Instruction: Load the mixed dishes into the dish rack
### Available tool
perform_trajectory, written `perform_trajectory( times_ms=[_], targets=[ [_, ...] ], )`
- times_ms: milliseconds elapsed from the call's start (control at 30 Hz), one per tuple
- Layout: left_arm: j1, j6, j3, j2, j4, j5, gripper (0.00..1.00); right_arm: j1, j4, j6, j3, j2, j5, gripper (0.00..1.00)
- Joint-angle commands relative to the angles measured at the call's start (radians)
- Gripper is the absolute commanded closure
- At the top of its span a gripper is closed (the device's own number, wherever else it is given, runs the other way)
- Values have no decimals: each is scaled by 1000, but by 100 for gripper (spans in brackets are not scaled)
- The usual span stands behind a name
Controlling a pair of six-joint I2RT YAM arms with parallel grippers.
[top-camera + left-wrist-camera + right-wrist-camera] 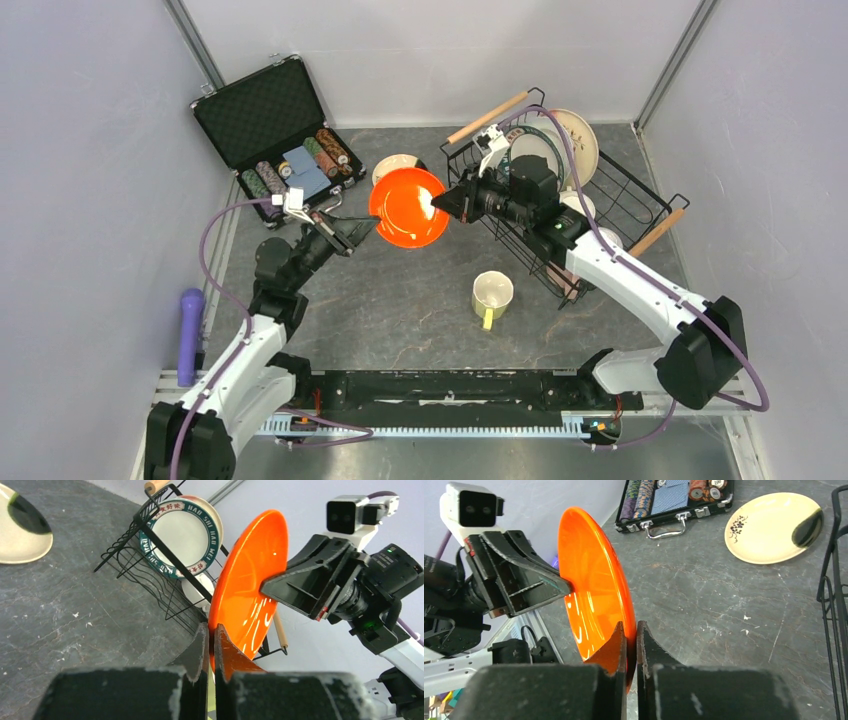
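My right gripper pinches the orange plate at its rim, left gripper clamped opposite, seemingly a handover toward the dish rack.

Cream plate mostly hidden behind orange plate.

Four plates, one yellow-green mug, one dish rack and one case

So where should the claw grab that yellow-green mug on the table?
Probably by its rim, coming straight down from above. The yellow-green mug stands upright with its mouth open to the top, so one finger can slip inside and one outside. Its handle sticks out on the near side.
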Motion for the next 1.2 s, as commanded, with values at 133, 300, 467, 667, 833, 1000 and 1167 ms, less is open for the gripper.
perform_trajectory(
  times_ms=[133, 300, 467, 667, 833, 1000, 1167],
  targets=[
    [-1, 31, 43, 43, 38, 10, 35, 6, -74, -137, 85, -47, 122, 100],
    [0, 53, 49, 80, 13, 19, 27, 6, -156, -337, 153, -69, 346, 100],
    [0, 64, 32, 85, 0, 10, 27, -9, -161, -547, 190, -97, 669, 100],
    [0, 70, 10, 85, -9, 5, 27, -140, -106, -715, 156, -98, 687, 100],
    [-1, 60, -5, 111, 14, 5, 28, -273, -129, -822, 141, -16, 703, 100],
    [-1, 46, -12, 148, 45, 8, 29, -319, -66, -934, 85, 60, 661, 100],
    [-1, -9, -37, 202, 119, 15, 29, -338, -58, -999, 110, 172, 643, 100]
  ],
)
